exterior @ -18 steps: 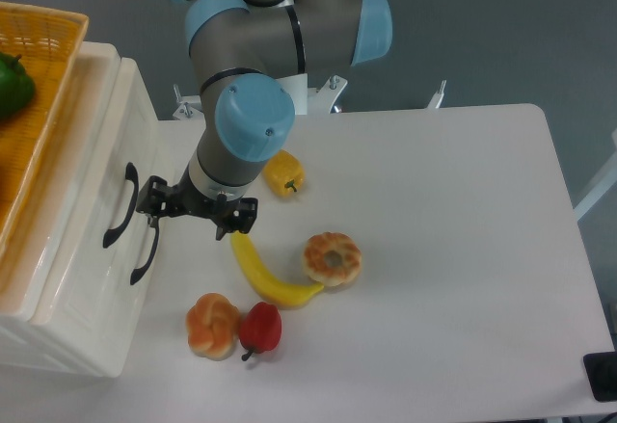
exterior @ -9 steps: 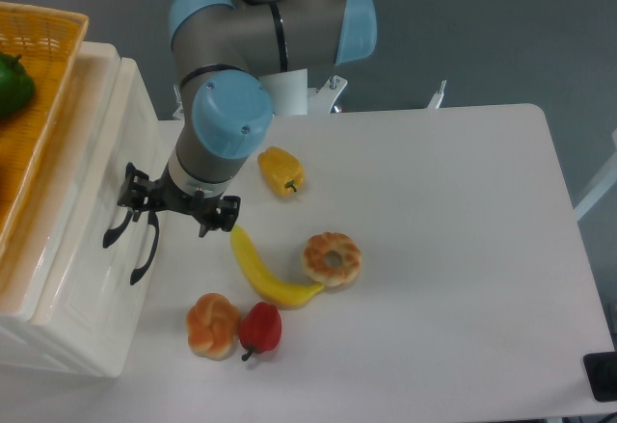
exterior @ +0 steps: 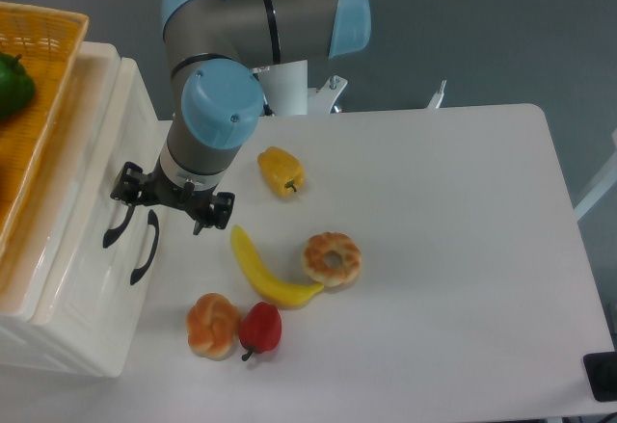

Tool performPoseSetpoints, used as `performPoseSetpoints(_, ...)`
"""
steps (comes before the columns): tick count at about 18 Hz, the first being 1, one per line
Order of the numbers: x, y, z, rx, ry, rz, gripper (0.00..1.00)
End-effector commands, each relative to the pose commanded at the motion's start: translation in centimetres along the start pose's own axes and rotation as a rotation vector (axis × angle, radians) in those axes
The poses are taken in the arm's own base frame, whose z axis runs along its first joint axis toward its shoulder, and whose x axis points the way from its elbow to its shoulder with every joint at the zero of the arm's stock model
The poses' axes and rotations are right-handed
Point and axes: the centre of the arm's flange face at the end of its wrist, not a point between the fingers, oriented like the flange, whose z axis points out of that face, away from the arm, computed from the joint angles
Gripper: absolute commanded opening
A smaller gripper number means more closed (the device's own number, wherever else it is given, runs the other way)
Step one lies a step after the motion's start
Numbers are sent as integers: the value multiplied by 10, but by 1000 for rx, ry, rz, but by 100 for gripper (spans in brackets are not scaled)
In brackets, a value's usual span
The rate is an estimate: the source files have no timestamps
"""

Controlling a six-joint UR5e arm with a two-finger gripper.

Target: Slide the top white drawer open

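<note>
item: gripper (exterior: pixel 130 203), poised at the curved black handle (exterior: pixel 120 219) of the top white drawer (exterior: pixel 92 182), at its upper end; finger spread could not be judged from this angle. drawer looked shut, flush with the cabinet. lower drawer handle (exterior: pixel 145 248) just below. judged remaining: secure the handle, pull outward.

The hand (exterior: pixel 166 206) sits maybe touching the top white drawer (exterior: pixel 96 168); the banana (exterior: pixel 265 271) lies at its 4 o'clock.
</note>
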Motion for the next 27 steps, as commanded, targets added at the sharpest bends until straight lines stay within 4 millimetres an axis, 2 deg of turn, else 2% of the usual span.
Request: performPoseSetpoints(27, 6, 6, 16, -41, -12, 6, 100)
